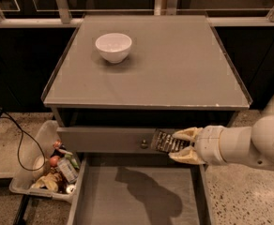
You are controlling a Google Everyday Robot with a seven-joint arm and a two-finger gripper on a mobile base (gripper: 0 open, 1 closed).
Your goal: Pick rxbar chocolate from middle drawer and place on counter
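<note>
Hand (176, 146), at right, grips the rxbar chocolate (163, 141) above the open middle drawer (127, 203), below the tabletop (174, 69); the bar's long axis runs left–right, free end pointing left.

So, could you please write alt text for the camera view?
The gripper, jaws shut on the rxbar chocolate, holds it above the open middle drawer, below the counter bearing a white bowl. A clear bin of clutter stands left.
</note>
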